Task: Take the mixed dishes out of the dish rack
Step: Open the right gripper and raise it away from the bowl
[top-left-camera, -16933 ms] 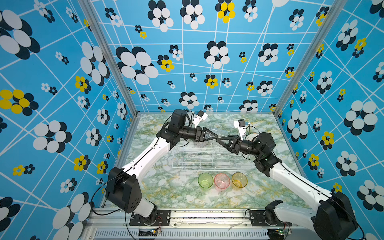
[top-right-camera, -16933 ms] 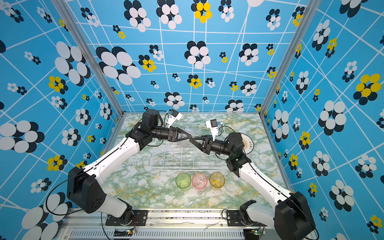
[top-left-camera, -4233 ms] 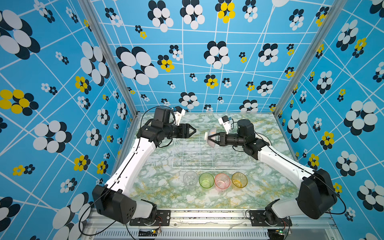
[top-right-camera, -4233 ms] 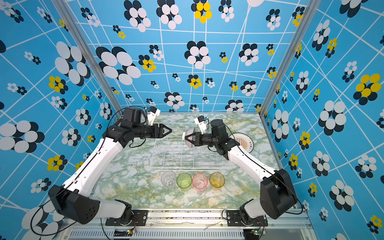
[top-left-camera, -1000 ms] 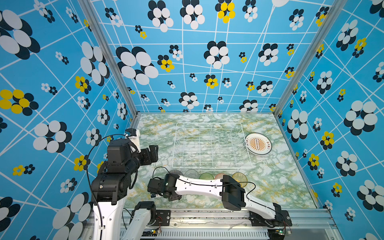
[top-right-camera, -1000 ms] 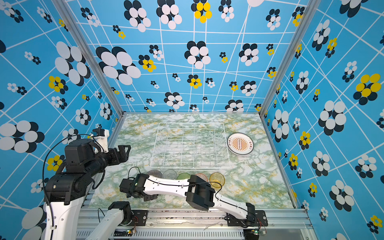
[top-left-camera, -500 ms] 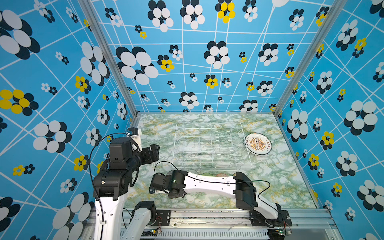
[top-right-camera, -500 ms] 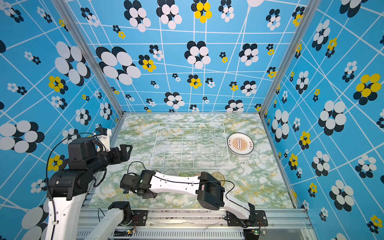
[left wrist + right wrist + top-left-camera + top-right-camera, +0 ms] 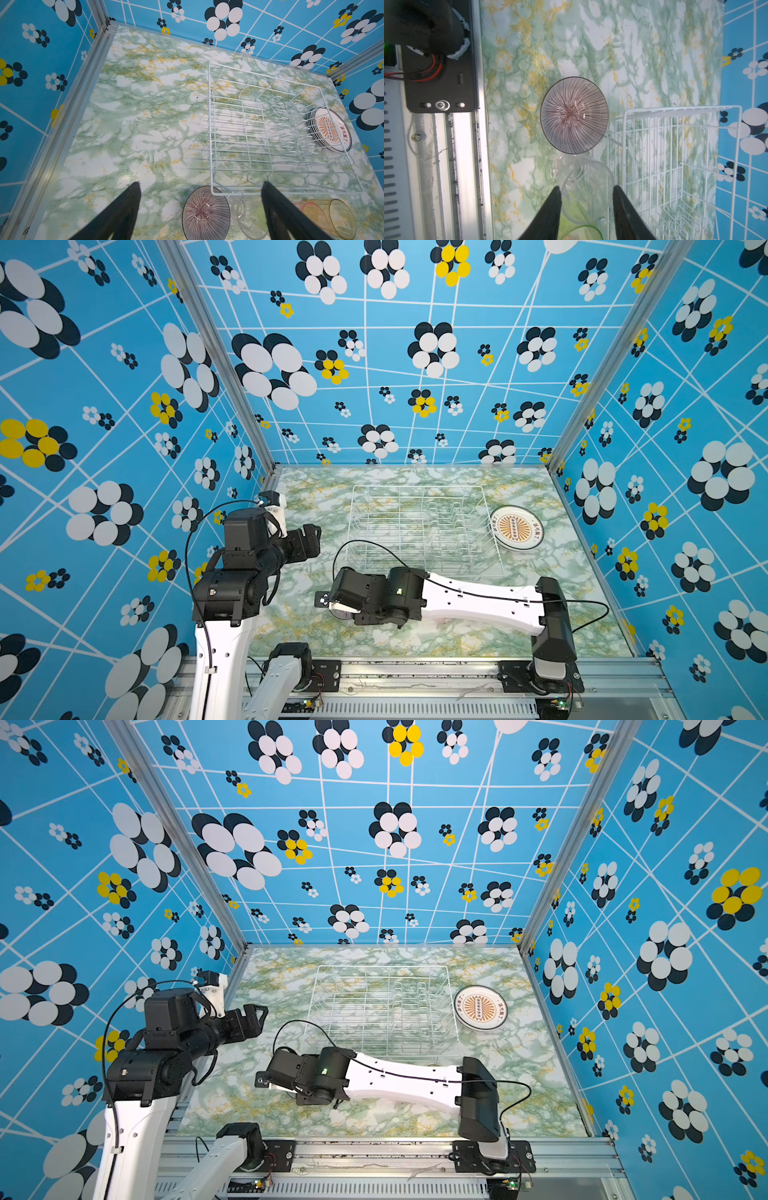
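The white wire dish rack point(image 9: 419, 531) point(image 9: 382, 1006) stands empty mid-table. A stack of sunburst plates point(image 9: 515, 528) point(image 9: 330, 129) lies on the table to its right. The pink-striped bowl point(image 9: 574, 116) point(image 9: 205, 214) sits upright on the table at the rack's front left corner. Beside it stand the clear tumbler point(image 9: 585, 182), then the green point(image 9: 577, 228), pink point(image 9: 311, 214) and amber point(image 9: 340, 218) tumblers. My right gripper point(image 9: 586, 187) hangs open above the clear tumbler, holding nothing. My left gripper point(image 9: 311, 537) point(image 9: 200, 184) is wide open and empty, raised at the left.
My right arm point(image 9: 469, 601) lies across the front of the table and hides the tumblers in both top views. Blue patterned walls point(image 9: 124, 489) enclose three sides. A metal rail point(image 9: 415, 672) runs along the front edge.
My right gripper has reached across to the left and come down over the front left, its jaws parting slightly; the bowl now stands on the table. The left arm has drawn back to the left.
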Controlling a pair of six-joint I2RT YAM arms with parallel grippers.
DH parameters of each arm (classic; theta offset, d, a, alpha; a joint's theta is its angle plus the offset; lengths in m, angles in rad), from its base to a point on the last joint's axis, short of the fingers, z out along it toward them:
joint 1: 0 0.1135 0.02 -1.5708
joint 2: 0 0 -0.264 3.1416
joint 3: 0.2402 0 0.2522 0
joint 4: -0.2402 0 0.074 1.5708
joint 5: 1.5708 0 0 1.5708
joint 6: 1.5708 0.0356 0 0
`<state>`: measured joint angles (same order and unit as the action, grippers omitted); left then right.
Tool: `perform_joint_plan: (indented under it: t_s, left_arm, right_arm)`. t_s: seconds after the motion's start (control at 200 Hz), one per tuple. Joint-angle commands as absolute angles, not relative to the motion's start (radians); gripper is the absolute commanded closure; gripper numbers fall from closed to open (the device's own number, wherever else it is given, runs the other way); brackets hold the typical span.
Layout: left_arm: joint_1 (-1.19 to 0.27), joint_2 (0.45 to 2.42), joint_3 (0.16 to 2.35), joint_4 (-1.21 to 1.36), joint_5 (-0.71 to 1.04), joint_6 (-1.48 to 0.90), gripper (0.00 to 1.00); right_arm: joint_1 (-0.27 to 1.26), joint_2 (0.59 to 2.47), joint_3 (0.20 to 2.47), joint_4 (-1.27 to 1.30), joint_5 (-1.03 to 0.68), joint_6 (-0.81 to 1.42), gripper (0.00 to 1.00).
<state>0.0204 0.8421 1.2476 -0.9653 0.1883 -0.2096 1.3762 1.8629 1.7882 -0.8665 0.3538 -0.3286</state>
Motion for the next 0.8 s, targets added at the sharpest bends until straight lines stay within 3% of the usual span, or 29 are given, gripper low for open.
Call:
perform_joint_plan:
  t_s: [0.0,0.26,0.455,0.61,0.795]
  left_arm:
    - [0.029,0.861,1.217,-0.919,0.211,-0.220,0.09]
    - [0.029,0.896,1.149,-0.810,0.205,-0.229,0.08]
    - [0.028,0.916,1.031,-0.633,0.181,-0.240,0.00]
    - [0.028,0.931,0.936,-0.485,0.170,-0.265,0.01]
    - [0.029,0.979,0.911,-0.427,0.150,-0.273,0.01]
  right_arm:
    - [1.338,1.747,1.721,-0.830,0.422,-0.260,0.53]
    - [1.139,1.448,1.520,-0.766,0.472,-0.118,0.44]
    - [0.808,1.225,1.334,-0.707,0.467,0.052,0.40]
    - [0.553,1.102,1.165,-0.614,0.373,0.145,0.38]
    - [0.340,1.045,1.041,-0.527,0.405,0.208,0.38]
